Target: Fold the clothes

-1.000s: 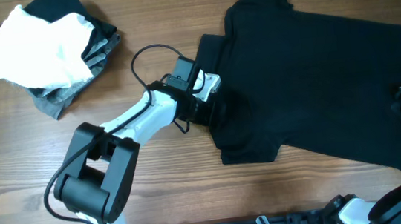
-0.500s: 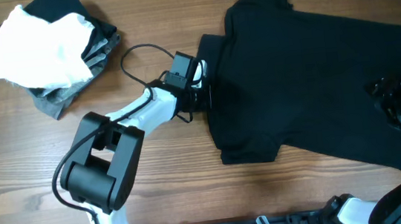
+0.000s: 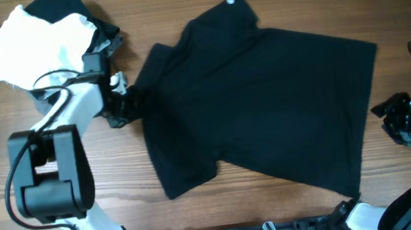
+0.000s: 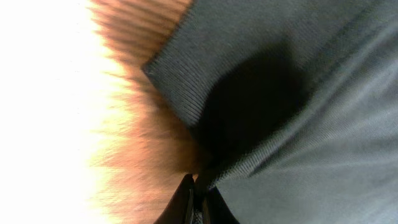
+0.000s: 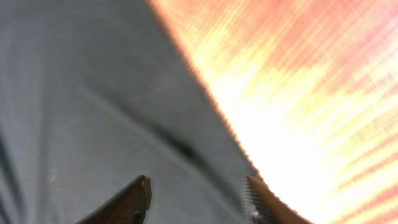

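The black shirt (image 3: 266, 108) lies spread across the middle of the counter (image 3: 178, 3), bunched toward its left end. The left gripper (image 3: 122, 108) has its jaws closed on a fold there, beside a ribbed edge (image 4: 180, 81); collar or cuff cannot be told. The right gripper (image 3: 398, 116) hovers just beside the shirt's right edge, jaws apart, holding nothing. A clean fold likely needs the left end flattened first, then a low, steady pull with both ends taut.
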